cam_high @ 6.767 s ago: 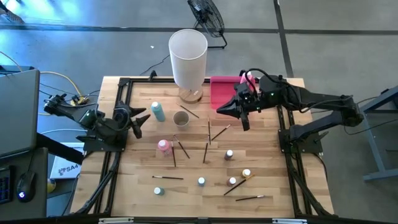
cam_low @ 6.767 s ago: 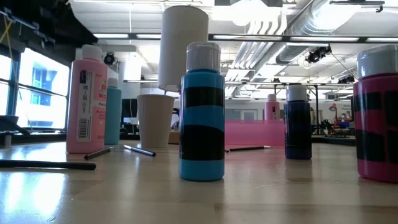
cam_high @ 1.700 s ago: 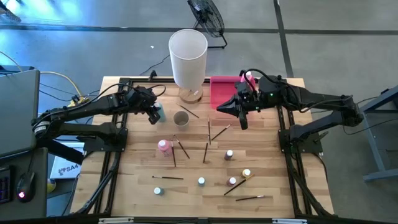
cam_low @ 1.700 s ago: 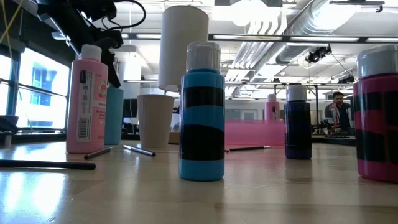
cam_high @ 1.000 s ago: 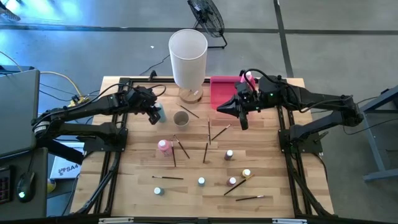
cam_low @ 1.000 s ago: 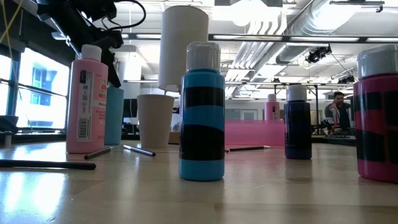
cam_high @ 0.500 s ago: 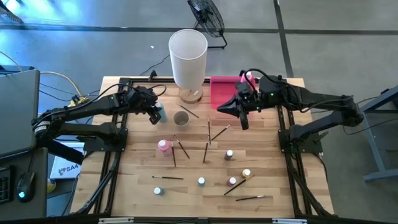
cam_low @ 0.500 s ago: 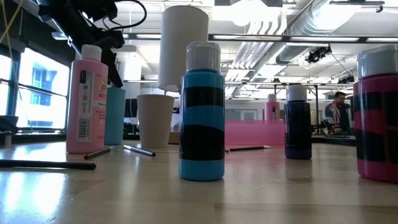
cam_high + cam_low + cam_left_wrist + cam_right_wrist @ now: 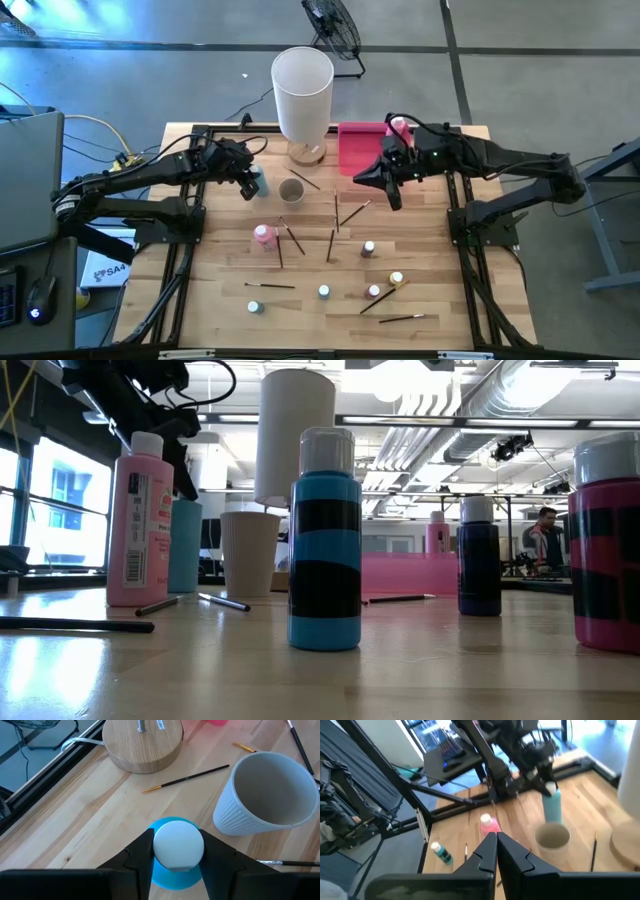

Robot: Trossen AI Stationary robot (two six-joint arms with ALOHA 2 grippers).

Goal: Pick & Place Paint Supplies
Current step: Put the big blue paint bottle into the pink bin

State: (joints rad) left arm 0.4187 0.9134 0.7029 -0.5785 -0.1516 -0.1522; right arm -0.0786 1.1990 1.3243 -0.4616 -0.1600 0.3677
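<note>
A teal paint bottle (image 9: 257, 184) with a white cap stands upright on the table's far left part, beside a ribbed white cup (image 9: 291, 190). My left gripper (image 9: 249, 180) is shut on it. In the low view the teal paint bottle (image 9: 184, 545) shows behind a taller pink bottle (image 9: 137, 520). My right gripper (image 9: 360, 178) hangs shut above the table in front of the pink tray (image 9: 362, 148) and touches nothing. Thin brushes (image 9: 335, 210) and tiny bottles (image 9: 369, 247) lie on the middle and near parts of the table. My left gripper pinches the bottle's white cap (image 9: 178, 845) between its two fingers (image 9: 142, 855), one on each side of it. The fingers slant down from the table's left side. The bottle stays upright, its base on the table.
A tall white cylinder (image 9: 302, 85) on a round wooden foot (image 9: 142, 742) stands at the far middle. A brush (image 9: 187, 778) lies between the foot and the cup (image 9: 267, 795). A person (image 9: 545, 535) sits far back in the room.
My right gripper has tipped slightly in place and stays shut. My left gripper has moved down and across to the teal bottle and closed on its cap.
</note>
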